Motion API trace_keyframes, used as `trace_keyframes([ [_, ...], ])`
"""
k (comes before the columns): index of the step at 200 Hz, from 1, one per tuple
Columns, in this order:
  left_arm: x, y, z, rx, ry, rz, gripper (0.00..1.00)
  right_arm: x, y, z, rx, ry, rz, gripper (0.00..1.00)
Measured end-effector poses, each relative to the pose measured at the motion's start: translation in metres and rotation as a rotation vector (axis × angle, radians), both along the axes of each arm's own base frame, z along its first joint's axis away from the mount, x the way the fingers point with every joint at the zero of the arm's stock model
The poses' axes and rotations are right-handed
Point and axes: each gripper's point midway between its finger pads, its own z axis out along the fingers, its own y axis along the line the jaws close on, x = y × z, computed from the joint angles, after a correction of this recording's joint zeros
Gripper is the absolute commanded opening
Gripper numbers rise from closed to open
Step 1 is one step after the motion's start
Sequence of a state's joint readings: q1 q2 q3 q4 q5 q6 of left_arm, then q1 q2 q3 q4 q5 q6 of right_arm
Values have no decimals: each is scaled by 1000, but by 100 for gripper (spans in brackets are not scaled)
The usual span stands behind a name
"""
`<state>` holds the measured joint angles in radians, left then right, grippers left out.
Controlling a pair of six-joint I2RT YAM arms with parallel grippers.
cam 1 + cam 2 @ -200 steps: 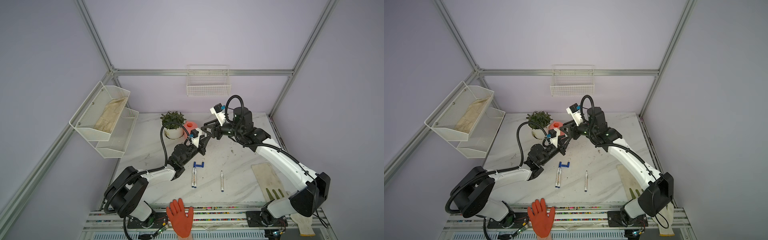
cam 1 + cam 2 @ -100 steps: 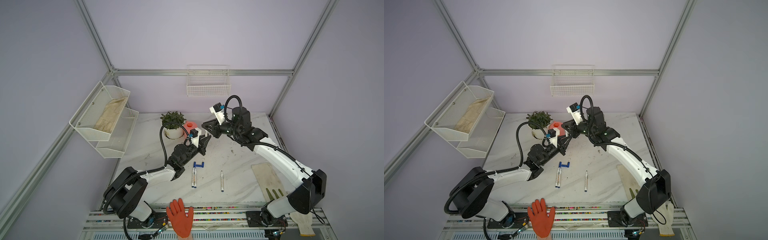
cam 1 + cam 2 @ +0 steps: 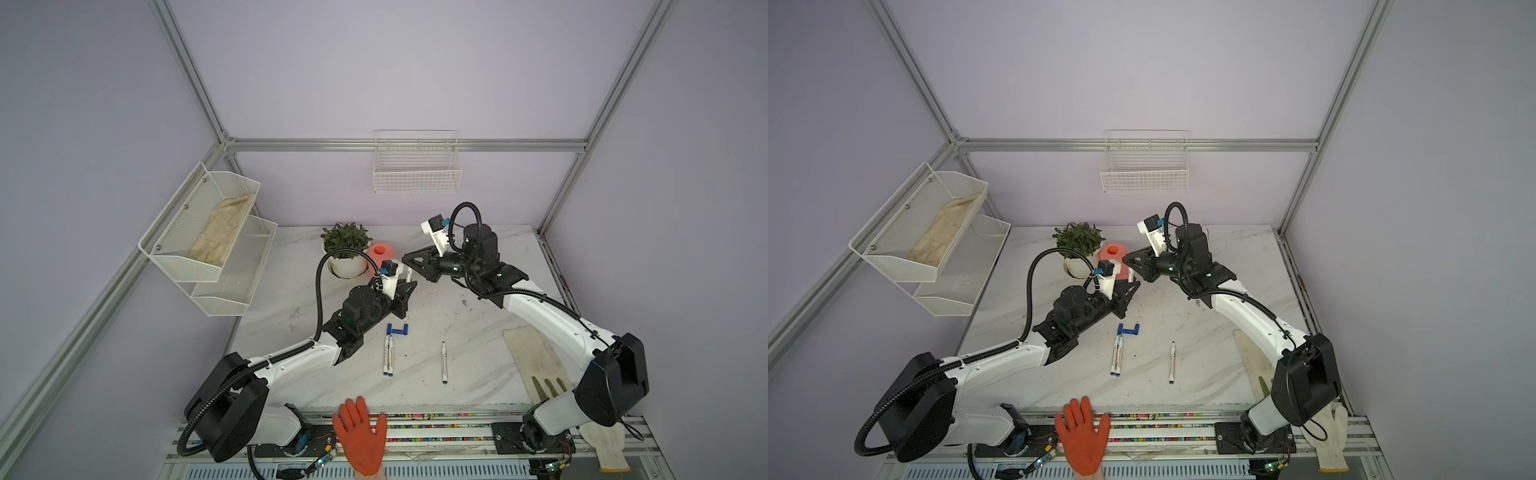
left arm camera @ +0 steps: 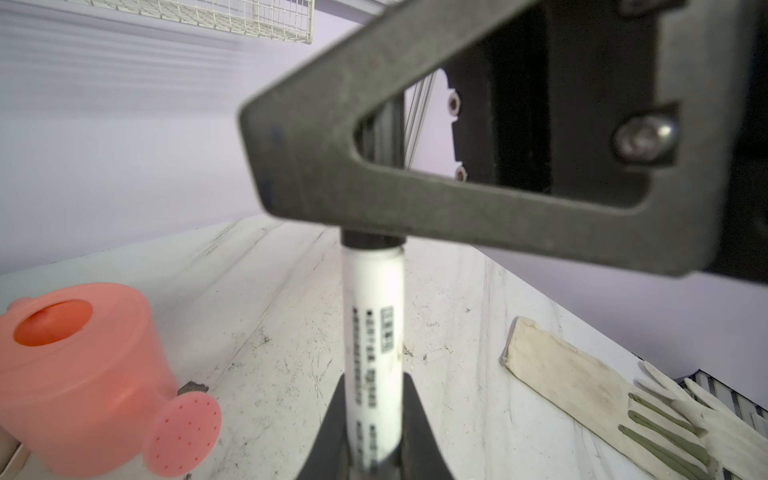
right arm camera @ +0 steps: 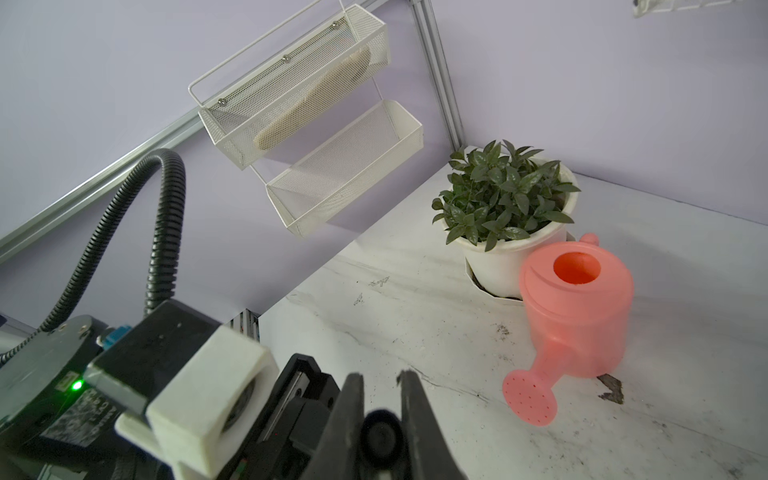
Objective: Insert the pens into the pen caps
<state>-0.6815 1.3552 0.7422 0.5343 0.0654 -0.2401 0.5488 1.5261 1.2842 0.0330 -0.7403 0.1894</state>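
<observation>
White black-ended pen (image 4: 372,316) is pinched in the left gripper (image 4: 374,401). Its fingers press on the lower barrel, and the printed barrel sticks out past the tips. Right gripper (image 5: 381,376) meets it nose to nose in the air above the worktop (image 3: 457,299). It is clamped on the black cap (image 5: 380,436), which sits deep between its fingers. From the left wrist view the cap shows as a dark band right at the far end of the pen, tucked under a grey finger of the right gripper. Cap and pen are in line and touching; cannot tell how far the pen is in. In both top views this meeting point hangs just in front of the pink watering can (image 3: 381,251), with the potted plant (image 3: 345,237) beside it. The other task things lie flat on the worktop nearer the front edge, well apart from both grippers. Blue caps (image 3: 398,330) lie touching in a U shape. Two pens (image 3: 387,356) lie side by side just below them, tips near the caps and blue ends toward the front. A single pen (image 3: 444,361) lies apart to their right, uncapped, dark tip pointing to the back.
</observation>
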Motion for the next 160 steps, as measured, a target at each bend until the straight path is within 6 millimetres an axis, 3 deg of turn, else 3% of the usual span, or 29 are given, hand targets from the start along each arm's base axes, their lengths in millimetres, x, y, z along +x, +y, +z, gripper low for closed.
trace_keyframes([
  [76, 15, 8, -30, -117, 186, -161, 0, 21, 9, -40, -30, 78, 7, 0],
  [109, 11, 10, -21, -200, 233, -249, 0, 21, 7, -37, -17, 93, 10, 0],
  [160, 4, 8, -13, -180, 203, -289, 0, 17, -14, -36, 43, 193, 24, 0],
])
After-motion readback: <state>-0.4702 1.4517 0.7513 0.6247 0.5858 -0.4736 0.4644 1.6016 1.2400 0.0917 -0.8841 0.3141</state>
